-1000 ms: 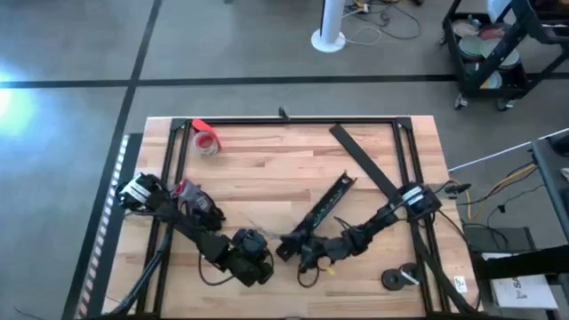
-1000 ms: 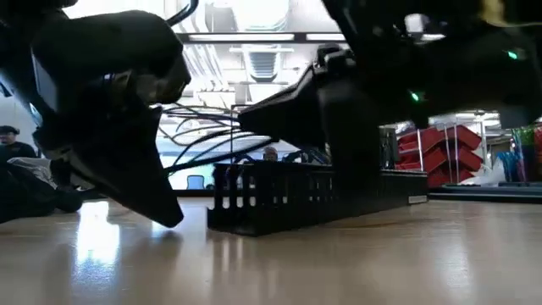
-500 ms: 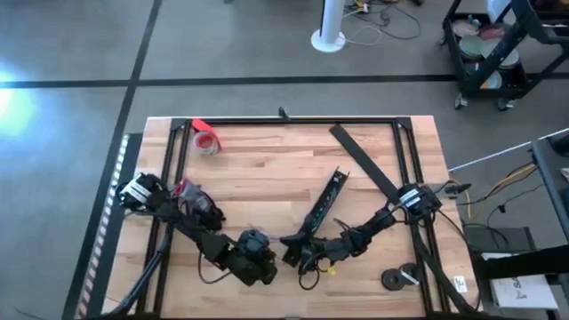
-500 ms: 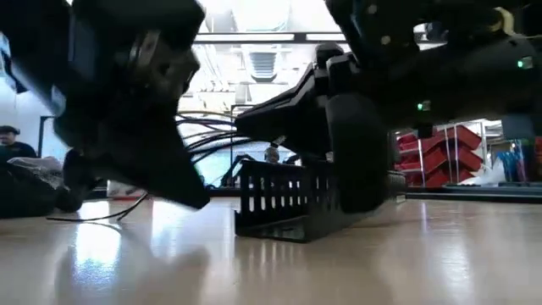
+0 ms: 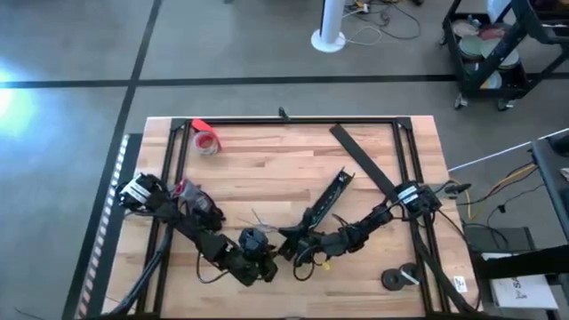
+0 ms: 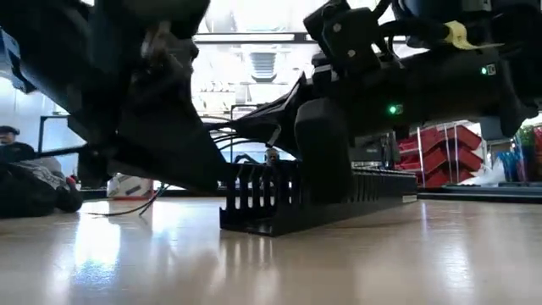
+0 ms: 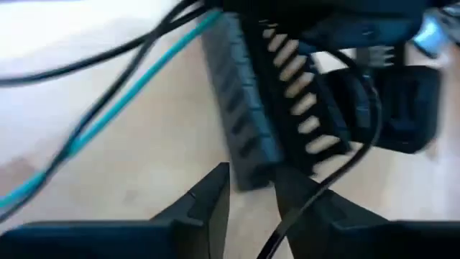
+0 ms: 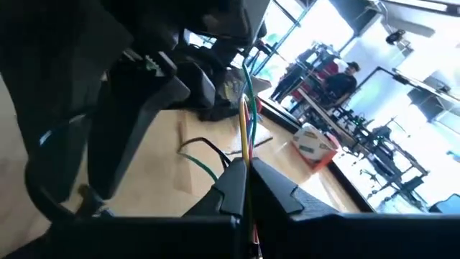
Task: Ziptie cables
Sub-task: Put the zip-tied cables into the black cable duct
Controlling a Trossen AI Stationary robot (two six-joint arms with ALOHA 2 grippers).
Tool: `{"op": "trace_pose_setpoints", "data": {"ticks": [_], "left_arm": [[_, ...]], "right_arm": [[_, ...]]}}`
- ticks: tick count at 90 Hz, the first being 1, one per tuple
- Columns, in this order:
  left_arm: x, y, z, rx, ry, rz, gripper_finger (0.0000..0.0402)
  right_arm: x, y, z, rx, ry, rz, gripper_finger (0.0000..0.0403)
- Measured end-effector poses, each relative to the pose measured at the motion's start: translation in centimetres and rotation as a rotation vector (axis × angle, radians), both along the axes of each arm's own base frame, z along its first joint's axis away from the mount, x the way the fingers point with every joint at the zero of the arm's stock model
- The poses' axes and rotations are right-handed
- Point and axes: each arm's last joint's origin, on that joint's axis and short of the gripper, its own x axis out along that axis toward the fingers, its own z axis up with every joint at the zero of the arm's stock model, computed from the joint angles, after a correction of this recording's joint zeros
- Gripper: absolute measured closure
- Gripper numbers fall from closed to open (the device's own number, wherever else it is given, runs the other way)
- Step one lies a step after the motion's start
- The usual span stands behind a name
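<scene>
The cables [image 8: 246, 126] are a thin bundle of green, yellow, red and dark wires; in the left wrist view a teal strand and a black strand [image 7: 108, 108] run side by side across the wood. From above they show only as faint thin strands [image 5: 260, 219] on the table [image 5: 267, 169] near its middle, just behind where the 2 grippers meet. The ziptie cannot be told apart in any view.

At the far left corner of the table lies a red tape roll [image 5: 205, 140]. The left arm reaches in from the left edge, and the left gripper [image 5: 266, 258] sits low near the front edge, just beside the slotted end of a black cable duct [image 5: 324, 210]. Its 2 fingers [image 7: 208, 198] stand a narrow gap apart with wood and a black wire showing between them, holding nothing that can be seen.

The duct is a long open channel with comb-like slotted walls [image 6: 262, 193], resting on the table and running diagonally from the centre toward the front. In the low view dark wires arc over its near end [image 6: 246, 140]; whether any lie inside the channel cannot be told.

A wide flat black strip [image 5: 363, 164] lies diagonally farther right, apart from the duct. The right gripper [image 5: 293, 247] comes in from the right edge and meets the left one at the duct's near end. Its fingers [image 8: 233, 183] are pinched on the bundle of wires, which rises straight out from between them. Near the front right corner sit 2 small dark round parts [image 5: 400, 277].
</scene>
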Motion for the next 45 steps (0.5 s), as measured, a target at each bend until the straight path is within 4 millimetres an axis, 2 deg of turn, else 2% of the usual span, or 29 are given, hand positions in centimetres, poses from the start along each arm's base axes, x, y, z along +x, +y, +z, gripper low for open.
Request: {"op": "trace_pose_setpoints", "data": {"ticks": [11, 24, 34, 45], "left_arm": [[-0.1, 0.2, -0.3, 0.013, -0.011, -0.009, 0.0300], [0.3, 0.1, -2.0, 0.096, 0.003, -0.006, 0.0305], [0.4, 0.2, -3.4, 0.232, 0.020, 0.007, 0.0314], [0.8, 0.2, -3.6, 0.385, -0.003, 0.007, 0.0325]], "right_arm": [[0.5, -0.5, 0.3, 0.000, -0.012, -0.044, 0.0403], [1.2, -0.7, 0.8, 0.009, -0.032, -0.052, 0.0403], [1.3, -0.6, 0.9, 0.013, -0.037, -0.046, 0.0403], [1.3, -0.7, 0.8, 0.017, -0.025, -0.048, 0.0403]]}}
